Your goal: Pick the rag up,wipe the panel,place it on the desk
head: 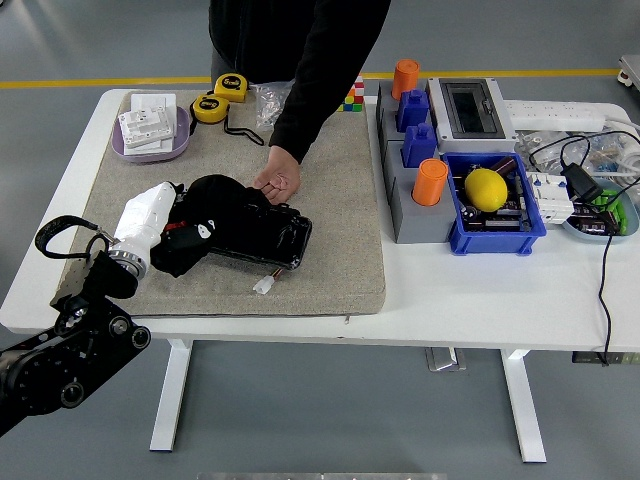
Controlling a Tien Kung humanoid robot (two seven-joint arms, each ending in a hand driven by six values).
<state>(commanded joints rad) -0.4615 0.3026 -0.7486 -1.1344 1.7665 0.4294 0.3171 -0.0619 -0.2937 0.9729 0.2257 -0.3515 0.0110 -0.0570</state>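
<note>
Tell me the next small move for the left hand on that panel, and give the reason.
Probably slide the left hand with the rag further right along the black panel. The rag covers only the panel's left end, the right part is bare, and a person's hand steadies the far edge.

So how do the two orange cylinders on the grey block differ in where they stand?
The far orange cylinder stands at the back end of the grey block, near the table's far edge, beside the grey electrical box. The near orange cylinder stands at the front end, beside the blue bin that holds a yellow ball. Both are upright, the same orange, and look alike in size.
</note>
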